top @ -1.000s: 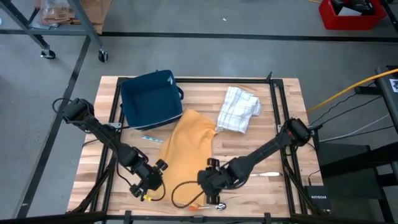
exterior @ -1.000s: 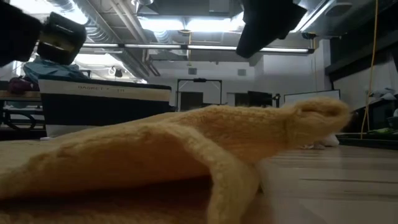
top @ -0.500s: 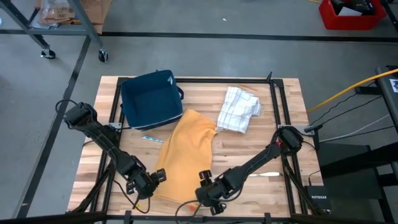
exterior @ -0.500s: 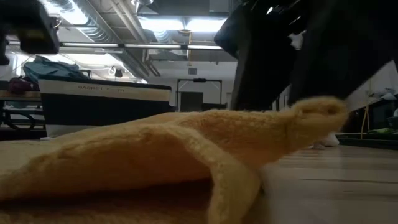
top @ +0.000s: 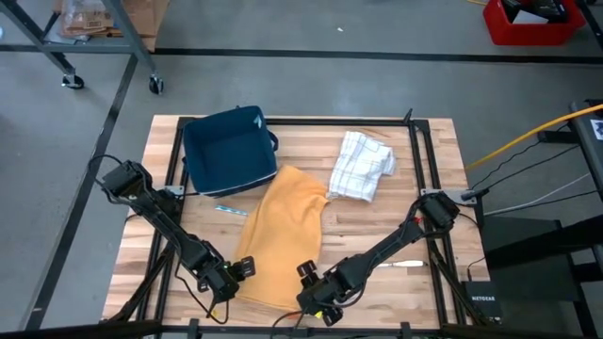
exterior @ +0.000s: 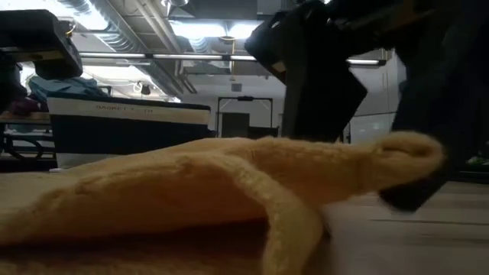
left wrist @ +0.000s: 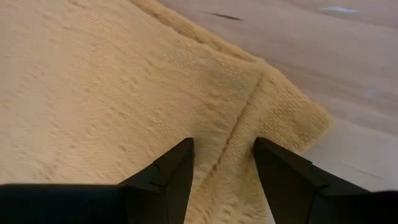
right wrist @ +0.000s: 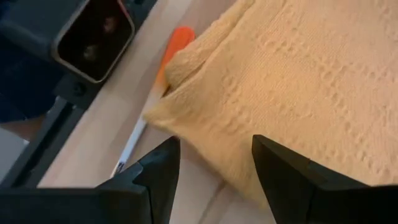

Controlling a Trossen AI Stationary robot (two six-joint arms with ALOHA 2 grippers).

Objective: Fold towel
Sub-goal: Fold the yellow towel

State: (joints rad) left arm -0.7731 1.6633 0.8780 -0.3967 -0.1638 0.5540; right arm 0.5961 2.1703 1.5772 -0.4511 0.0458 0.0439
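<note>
My left gripper (top: 243, 270) and right gripper (top: 303, 279), both spread, sit low at the yellow towel's (top: 283, 224) near corners, fingers straddling its edge, not pinching yet.

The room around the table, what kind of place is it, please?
Probably a workshop or robotics lab. The wooden table stands on a bare grey concrete floor, the low view shows exposed ceiling ducts with strip lights, and a wheeled metal rack stands nearby.
</note>
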